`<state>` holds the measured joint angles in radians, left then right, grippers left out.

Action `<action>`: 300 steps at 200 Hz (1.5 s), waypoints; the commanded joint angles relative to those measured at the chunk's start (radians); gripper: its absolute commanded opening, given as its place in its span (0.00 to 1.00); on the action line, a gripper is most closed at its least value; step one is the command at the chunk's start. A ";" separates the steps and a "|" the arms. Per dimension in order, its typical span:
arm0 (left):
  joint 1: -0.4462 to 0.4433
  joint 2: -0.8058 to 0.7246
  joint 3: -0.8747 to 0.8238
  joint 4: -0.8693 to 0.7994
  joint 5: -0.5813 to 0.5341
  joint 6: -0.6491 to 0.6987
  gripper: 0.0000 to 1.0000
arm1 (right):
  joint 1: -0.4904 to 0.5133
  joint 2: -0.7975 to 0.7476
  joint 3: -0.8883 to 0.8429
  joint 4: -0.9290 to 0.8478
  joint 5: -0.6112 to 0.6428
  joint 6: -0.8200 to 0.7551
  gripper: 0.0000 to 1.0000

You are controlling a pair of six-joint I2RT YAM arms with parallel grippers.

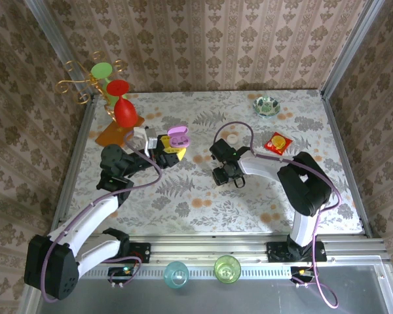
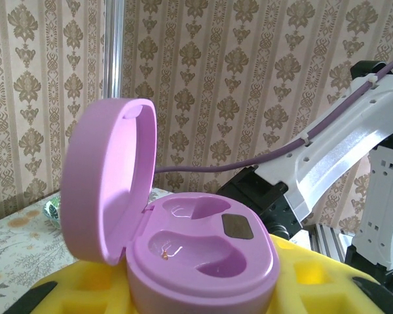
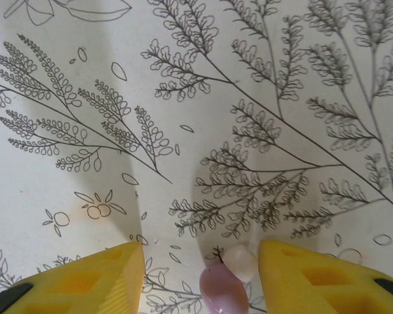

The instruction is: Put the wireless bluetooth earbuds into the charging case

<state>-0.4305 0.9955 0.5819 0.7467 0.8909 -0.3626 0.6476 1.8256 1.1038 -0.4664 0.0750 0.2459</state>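
The charging case (image 2: 203,261) sits gripped in the left hand (image 1: 170,149); on the table (image 3: 183,98), between the spread fingers (image 3: 314,281) of the right hand (image 1: 229,178), lies one earbud (image 3: 224,288)

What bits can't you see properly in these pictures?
Lilac earbud: right wrist view, lower part cut off by the bottom edge.
Its whitish tip: same view, blurred, partly covered by the lilac body.
Charging case base: left wrist view, hidden by the yellow fingers.
Table under the right gripper: top view, hidden by the gripper.

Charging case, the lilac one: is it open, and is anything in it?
Open and empty: the charging case has its lid raised, and both wells are bare.
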 commanded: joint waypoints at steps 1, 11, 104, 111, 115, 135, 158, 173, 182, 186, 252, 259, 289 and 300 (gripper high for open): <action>0.006 -0.015 0.023 0.007 0.016 0.013 0.25 | 0.001 0.030 0.048 0.014 -0.041 -0.016 0.50; 0.006 -0.021 0.020 0.002 0.010 0.013 0.25 | 0.004 0.036 0.064 0.002 -0.066 -0.032 0.49; 0.006 -0.034 0.009 0.007 -0.003 0.016 0.24 | 0.029 -0.004 0.064 -0.046 -0.185 -0.101 0.46; 0.006 -0.033 0.009 0.007 -0.004 0.016 0.24 | 0.028 -0.027 0.053 -0.038 -0.185 -0.093 0.46; 0.006 -0.033 0.009 0.007 -0.004 0.016 0.24 | 0.029 -0.041 0.046 -0.031 -0.181 -0.086 0.46; 0.006 -0.031 0.009 0.008 -0.006 0.016 0.24 | 0.021 -0.116 -0.003 0.019 -0.133 -0.016 0.47; 0.006 -0.031 0.008 0.010 -0.004 0.017 0.24 | -0.027 -0.204 -0.091 0.112 -0.113 0.152 0.48; 0.006 -0.032 0.006 0.013 -0.003 0.014 0.24 | -0.085 -0.246 -0.154 0.169 -0.162 0.288 0.47; 0.006 -0.033 0.006 0.014 -0.003 0.015 0.24 | -0.124 -0.262 -0.193 0.204 -0.198 0.362 0.46; 0.006 -0.034 0.005 0.013 -0.003 0.014 0.24 | -0.142 -0.266 -0.209 0.219 -0.221 0.390 0.46; 0.006 -0.024 0.003 0.021 -0.001 0.017 0.24 | -0.277 -0.215 -0.368 0.453 -0.505 0.642 0.31; 0.006 -0.023 0.003 0.022 -0.002 0.016 0.24 | -0.277 -0.211 -0.374 0.459 -0.510 0.648 0.30; 0.007 -0.019 0.003 0.025 -0.001 0.018 0.24 | -0.278 -0.198 -0.380 0.471 -0.538 0.651 0.27; 0.007 -0.019 0.006 0.023 -0.001 0.018 0.24 | -0.278 -0.196 -0.381 0.473 -0.544 0.650 0.27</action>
<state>-0.4301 0.9840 0.5819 0.7338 0.8898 -0.3622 0.3744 1.6127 0.7330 -0.0360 -0.4110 0.8612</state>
